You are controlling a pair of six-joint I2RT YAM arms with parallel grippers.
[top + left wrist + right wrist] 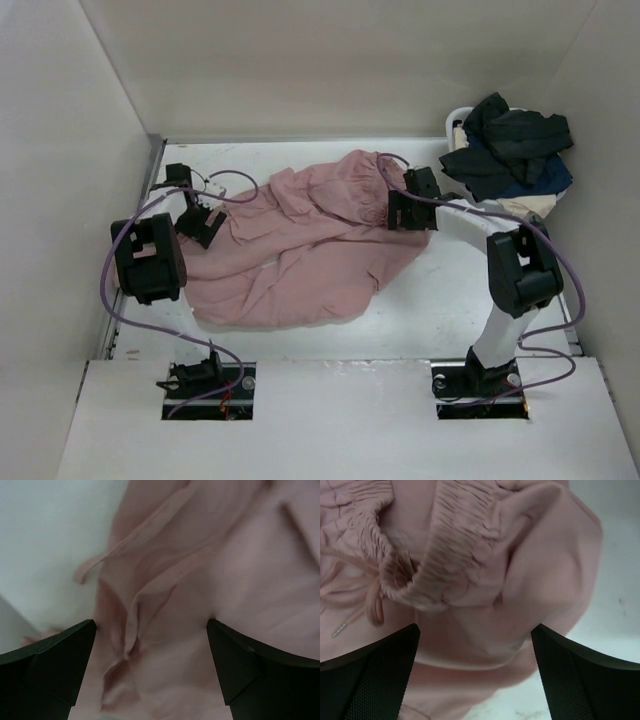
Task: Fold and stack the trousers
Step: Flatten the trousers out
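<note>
Black fingers of the left gripper stood spread wide with nothing between them, poised over a bunched ridge of pink cloth beside a hemmed edge; the right gripper was likewise wide and empty, above the gathered waistband and its drawstring. The trousers lay in a loose, rumpled heap across the middle of the table, waist toward the right arm and legs toward the left, not flat and not yet folded. The trouble I expected came from the layers: under the left fingers several creases overlapped, so a pinch there could have taken two or three thicknesses and dragged the whole heap instead of one leg. On the right the waistband was doubled over itself, and a shallow grab might have caught only the top lip or the drawstring and slipped off when lifted. The pile of dark clothes sat close behind the right arm, where a wide swing could have knocked it. Only the overhead view showed that pile and how the heap lay overall; only the right wrist view showed the doubled waistband and the drawstring, and only the left wrist view showed the stacked creases, which the arm hid from above
</note>
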